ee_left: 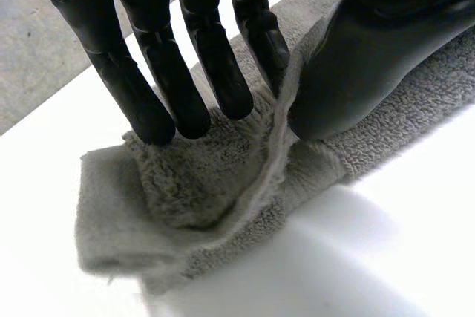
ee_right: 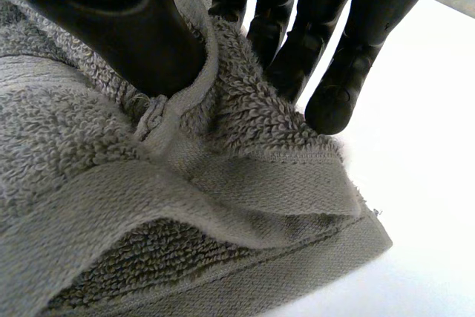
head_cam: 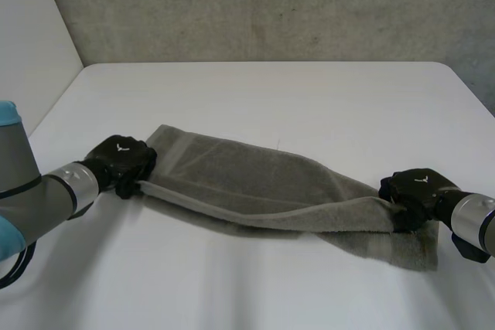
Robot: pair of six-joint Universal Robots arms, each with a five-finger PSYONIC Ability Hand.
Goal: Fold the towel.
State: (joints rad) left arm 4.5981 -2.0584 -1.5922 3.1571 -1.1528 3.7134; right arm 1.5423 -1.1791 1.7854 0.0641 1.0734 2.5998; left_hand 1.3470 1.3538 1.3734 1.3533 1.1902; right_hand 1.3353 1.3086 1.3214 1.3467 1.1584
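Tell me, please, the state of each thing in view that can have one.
towel: lying on the table, partly folded over on itself, its near edge stretched between the two hands.
left hand: shut on the towel, pinching one end between thumb and fingers.
right hand: shut on the towel, pinching the other end between thumb and fingers.

The towel (head_cam: 255, 183) – fuzzy looped terry cloth, flat woven hems; the table (head_cam: 271, 98) – smooth matt white; the wall (head_cam: 271, 5) rough concrete

Head camera overlooks whole table (head_cam: 255, 90), wrist cameras close over towel (head_cam: 247, 183) ends
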